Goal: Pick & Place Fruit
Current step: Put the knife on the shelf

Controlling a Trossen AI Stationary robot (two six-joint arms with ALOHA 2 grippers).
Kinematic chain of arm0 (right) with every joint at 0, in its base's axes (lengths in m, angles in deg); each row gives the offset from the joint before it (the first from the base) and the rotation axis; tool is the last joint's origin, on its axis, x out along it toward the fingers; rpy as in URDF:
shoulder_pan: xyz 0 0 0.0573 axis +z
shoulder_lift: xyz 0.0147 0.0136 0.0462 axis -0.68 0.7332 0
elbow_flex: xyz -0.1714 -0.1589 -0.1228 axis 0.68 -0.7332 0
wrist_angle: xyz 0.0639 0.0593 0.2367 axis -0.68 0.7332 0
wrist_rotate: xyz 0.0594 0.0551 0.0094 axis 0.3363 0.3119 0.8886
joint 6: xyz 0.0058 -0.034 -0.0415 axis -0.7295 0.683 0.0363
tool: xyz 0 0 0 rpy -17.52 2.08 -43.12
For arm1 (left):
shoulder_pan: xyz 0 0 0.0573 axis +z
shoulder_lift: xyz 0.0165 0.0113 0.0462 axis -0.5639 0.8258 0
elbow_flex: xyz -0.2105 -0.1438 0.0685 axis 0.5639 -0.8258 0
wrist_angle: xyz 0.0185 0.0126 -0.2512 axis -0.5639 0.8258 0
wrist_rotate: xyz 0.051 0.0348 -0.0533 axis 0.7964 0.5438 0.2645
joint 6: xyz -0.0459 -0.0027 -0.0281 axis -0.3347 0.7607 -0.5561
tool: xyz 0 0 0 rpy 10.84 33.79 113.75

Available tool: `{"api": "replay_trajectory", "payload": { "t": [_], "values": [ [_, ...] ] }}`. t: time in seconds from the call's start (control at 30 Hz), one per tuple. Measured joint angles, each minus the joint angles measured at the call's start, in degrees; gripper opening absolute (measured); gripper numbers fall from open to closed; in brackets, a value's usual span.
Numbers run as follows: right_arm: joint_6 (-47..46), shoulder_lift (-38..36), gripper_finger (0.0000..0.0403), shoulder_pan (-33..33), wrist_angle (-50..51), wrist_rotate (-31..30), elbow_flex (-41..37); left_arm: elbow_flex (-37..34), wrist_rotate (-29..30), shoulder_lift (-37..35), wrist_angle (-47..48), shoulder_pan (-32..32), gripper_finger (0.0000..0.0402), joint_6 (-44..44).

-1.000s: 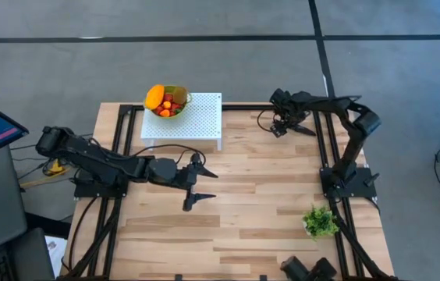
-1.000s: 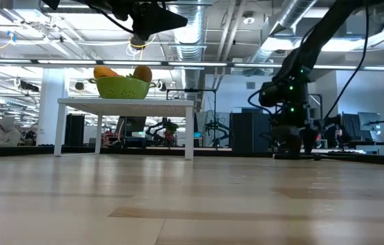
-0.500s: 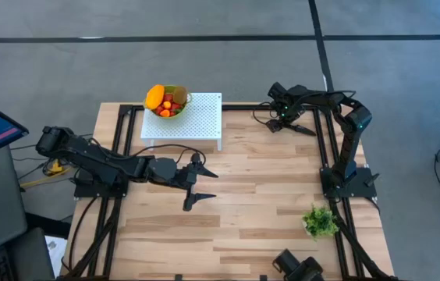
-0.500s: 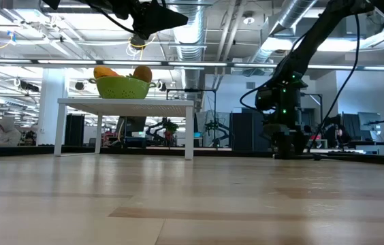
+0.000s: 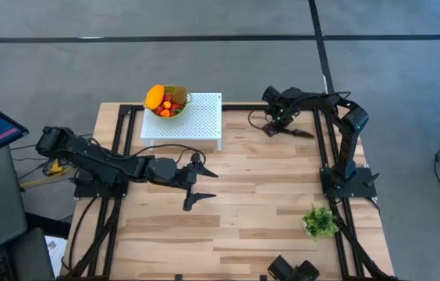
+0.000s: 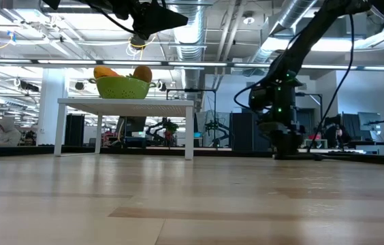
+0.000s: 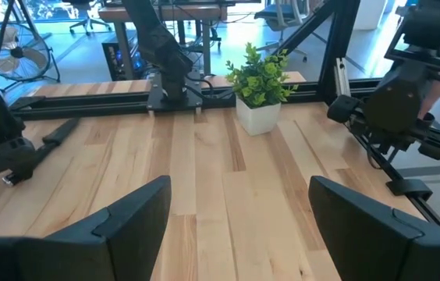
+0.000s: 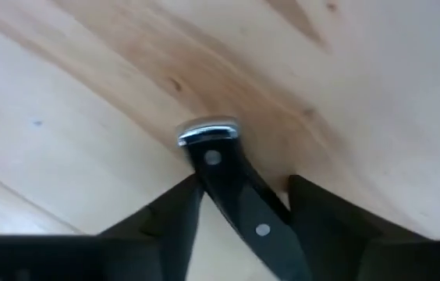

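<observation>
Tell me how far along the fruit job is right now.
Done: the fruit sits in the green bowl on the white stand. In hand: the right gripper straddles the black knife handle on the table. Left gripper waits open mid-table. Any remaining placement isn't visible.

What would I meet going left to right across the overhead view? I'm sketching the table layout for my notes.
Green bowl of fruit on the white perforated stand → left gripper → right gripper over the black knife → small potted plant.
</observation>
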State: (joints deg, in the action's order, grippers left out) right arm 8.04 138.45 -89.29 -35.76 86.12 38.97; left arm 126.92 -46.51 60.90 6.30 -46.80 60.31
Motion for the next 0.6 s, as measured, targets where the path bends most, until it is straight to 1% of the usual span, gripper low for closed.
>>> {"api": "replay_trajectory", "payload": {
  "t": [0.2,0.3,0.4,0.6],
  "values": [
    [-0.6,0.0,0.0107,0.5,-0.1,-1.0,-0.1,0.0,0.0,0.0,0.0,0.0,0.0296,0.0],
    [-0.5,0.0,0.0082,0.5,-0.2,-1.0,-0.1,0.0,0.0,0.0,0.0,0.0,0.0296,0.0],
    [0.4,0.0,0.0077,1.0,-0.2,-1.3,-0.1,0.0,0.0,0.0,0.0,0.0,0.0296,0.0],
    [2.6,0.1,0.0096,2.9,0.1,-2.6,0.3,0.0,0.0,0.0,0.1,0.0,0.0296,0.0]
  ]
}}
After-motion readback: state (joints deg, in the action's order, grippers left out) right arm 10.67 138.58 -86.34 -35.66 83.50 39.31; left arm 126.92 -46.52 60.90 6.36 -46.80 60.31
